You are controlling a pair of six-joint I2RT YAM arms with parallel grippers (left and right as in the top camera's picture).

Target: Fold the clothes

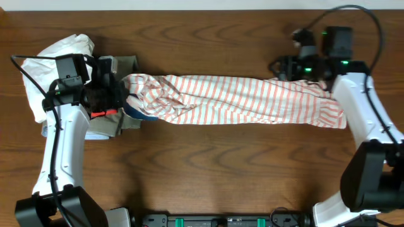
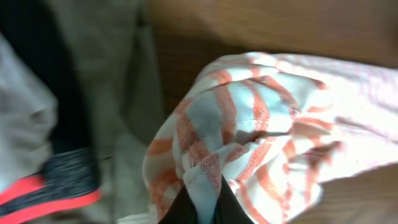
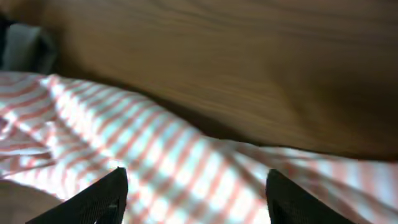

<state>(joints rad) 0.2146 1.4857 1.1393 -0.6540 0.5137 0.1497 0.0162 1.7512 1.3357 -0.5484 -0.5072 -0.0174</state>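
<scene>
Striped garment (image 1: pixel 240 101), end pinched by left gripper (image 2: pixel 198 208), crosses open wooden table (image 1: pixel 221 170).

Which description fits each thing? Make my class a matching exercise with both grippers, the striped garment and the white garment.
Things:
1 left gripper
2 right gripper
3 striped garment
4 white garment

States:
A stretched out long
B fingers wide apart
C pinching striped fabric
D bunched in a heap

Pairs: 1-C, 2-B, 3-A, 4-D

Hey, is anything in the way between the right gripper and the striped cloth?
Nothing visible. The right gripper hangs open directly over the striped cloth, with no other item between them.
</scene>
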